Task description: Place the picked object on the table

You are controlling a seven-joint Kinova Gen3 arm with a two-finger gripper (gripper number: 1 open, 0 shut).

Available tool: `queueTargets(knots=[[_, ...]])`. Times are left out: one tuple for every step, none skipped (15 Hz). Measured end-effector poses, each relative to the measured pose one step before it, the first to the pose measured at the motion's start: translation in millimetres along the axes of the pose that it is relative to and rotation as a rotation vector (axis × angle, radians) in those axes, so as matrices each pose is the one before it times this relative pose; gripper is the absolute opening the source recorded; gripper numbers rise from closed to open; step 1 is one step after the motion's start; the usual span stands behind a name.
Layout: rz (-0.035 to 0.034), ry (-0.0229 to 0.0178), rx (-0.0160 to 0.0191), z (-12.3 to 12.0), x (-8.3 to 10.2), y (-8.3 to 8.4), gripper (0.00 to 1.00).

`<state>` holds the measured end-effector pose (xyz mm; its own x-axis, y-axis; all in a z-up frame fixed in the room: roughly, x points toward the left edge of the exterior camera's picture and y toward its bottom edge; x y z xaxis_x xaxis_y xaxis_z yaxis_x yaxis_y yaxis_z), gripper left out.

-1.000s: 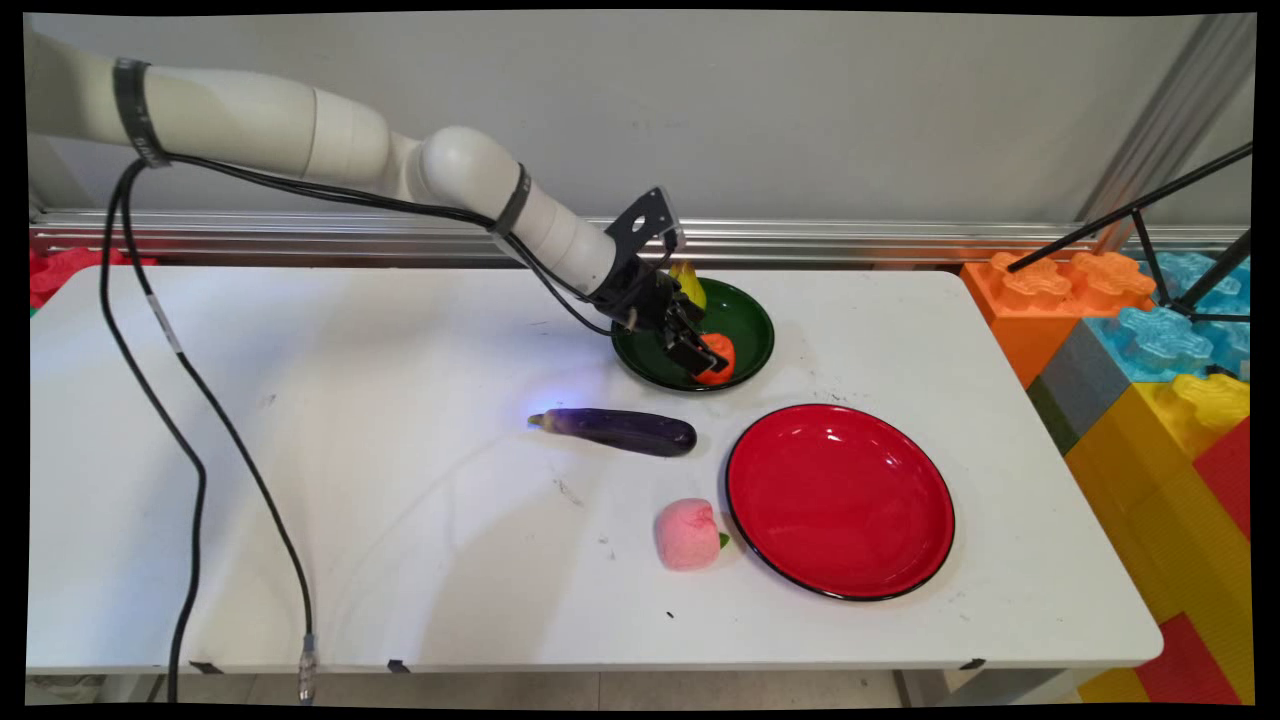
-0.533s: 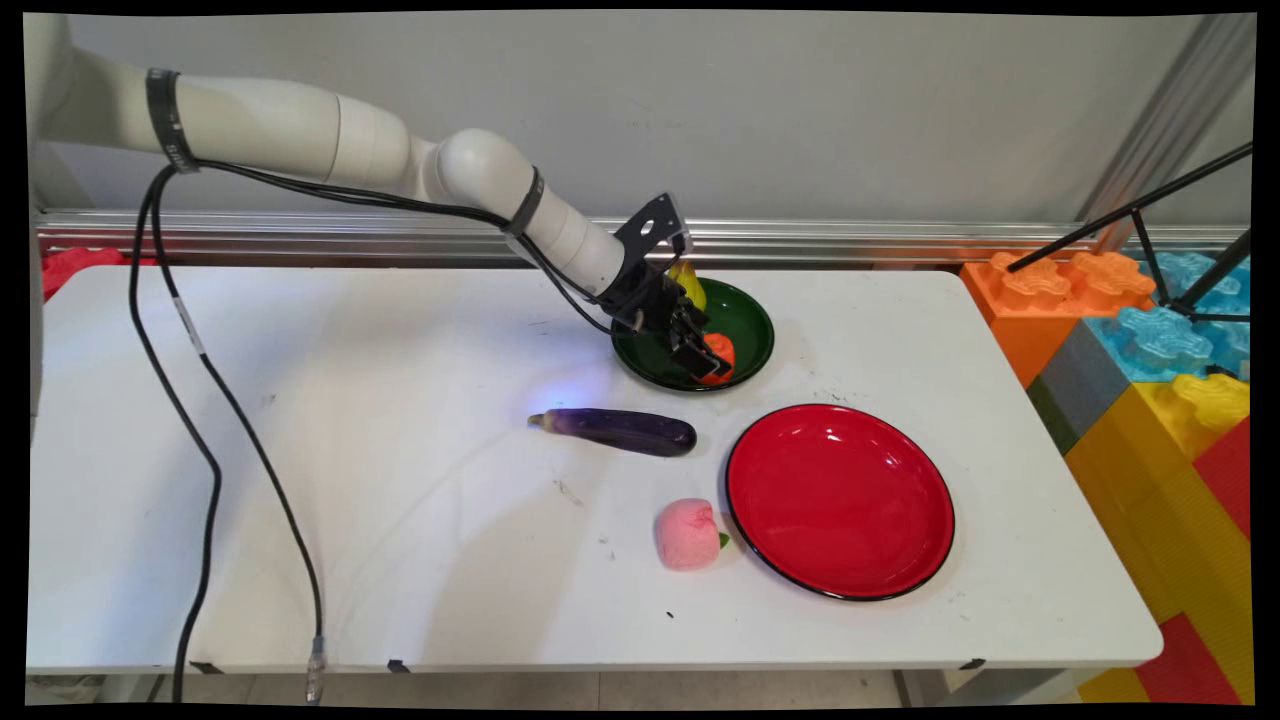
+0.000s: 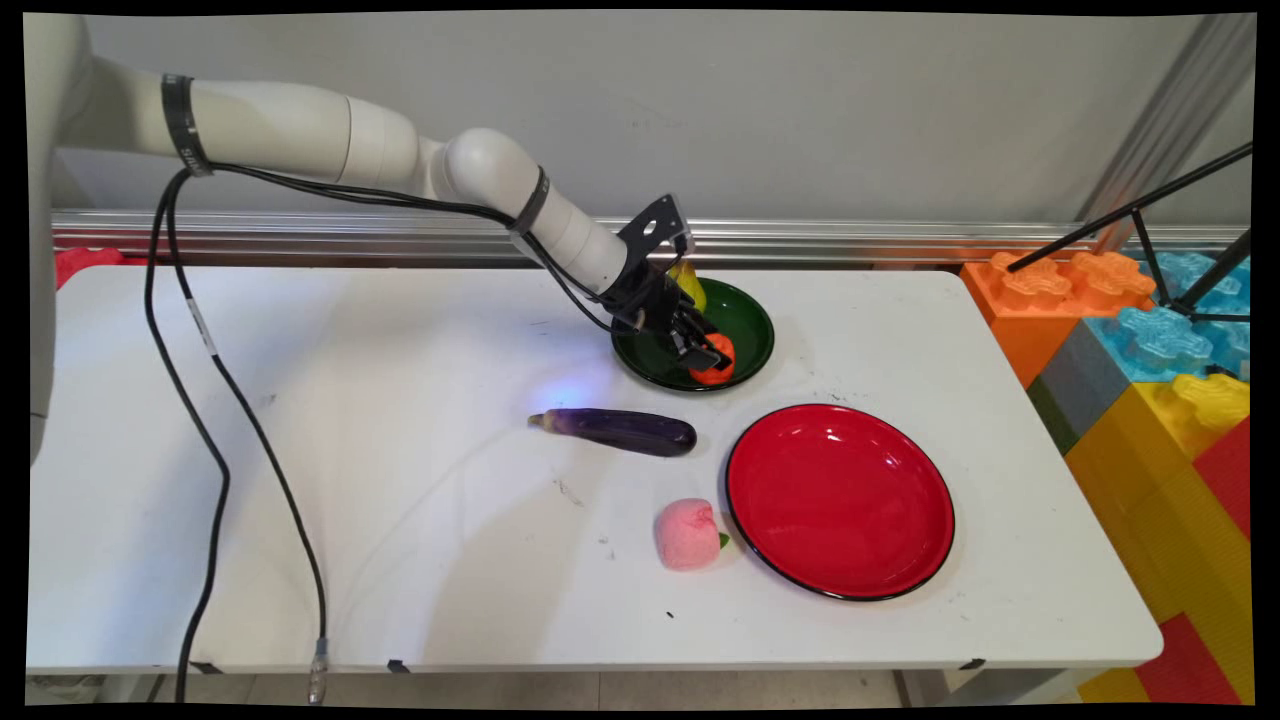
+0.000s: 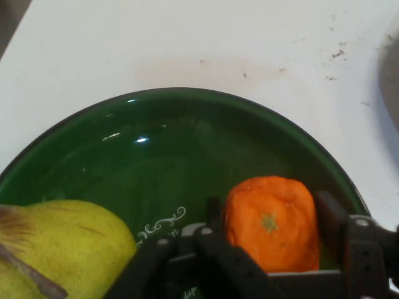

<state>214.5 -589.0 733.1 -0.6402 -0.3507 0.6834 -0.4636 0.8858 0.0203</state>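
Gripper (image 4: 269, 227) pinching orange (image 4: 270, 223) inside green plate (image 4: 187, 143), frame centre; soft fruit may slip, bump pear (image 4: 59, 249).

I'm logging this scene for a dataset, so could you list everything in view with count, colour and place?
green plate: one, dark green, far middle of the table
orange: one, orange, in the green plate between the fingers
pear: one, yellow, in the green plate beside the orange
eggplant: one, purple, table centre
peach: one, pink, left of the red plate
red plate: one, red, near right
table: one, white
foam blocks: several, multicoloured, right of the table
hand: one, black, around the orange
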Motion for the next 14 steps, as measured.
queueTargets(knots=[[0.00205, -0.00177, -0.00264, 0.63, -0.08, -0.51, 0.0], [0.00159, -0.0007, -0.00352, 0.81, 0.27, -0.11, 0.0], [0.00115, -0.00015, -0.00299, 0.39, 0.35, 0.05, 0.0], [0.00081, 0.00066, -0.0025, 0.04, 0.59, -0.01, 0.0], [0.00088, 0.00145, -0.00128, -0.65, 1.05, 0.15, 0.0], [0.00013, 0.00124, -0.00013, -0.81, 0.71, 0.04, 0.0], [0.00124, 0.00303, 0.00136, -2.24, 2.13, 0.09, 0.0], [0.00117, 0.00399, 0.00292, -3.11, 2.86, 0.11, 0.0], [0.00118, 0.0028, 0.00261, -2.64, 2.31, 0.27, 0.0], [0.00217, 0.00466, 0.00439, -4.7, 4.0, 0.62, 0.0], [0.00387, 0.00586, 0.00831, -7.8, 6.14, 1.03, 0.0], [0.00325, 0.00432, 0.00764, -6.74, 5.05, 0.98, 0.0], [0.00236, 0.00375, 0.00795, -7.32, 5.01, 1.02, 0.0], [0.00317, 0.00472, 0.01052, -9.66, 7.41, 1.67, 0.0]])
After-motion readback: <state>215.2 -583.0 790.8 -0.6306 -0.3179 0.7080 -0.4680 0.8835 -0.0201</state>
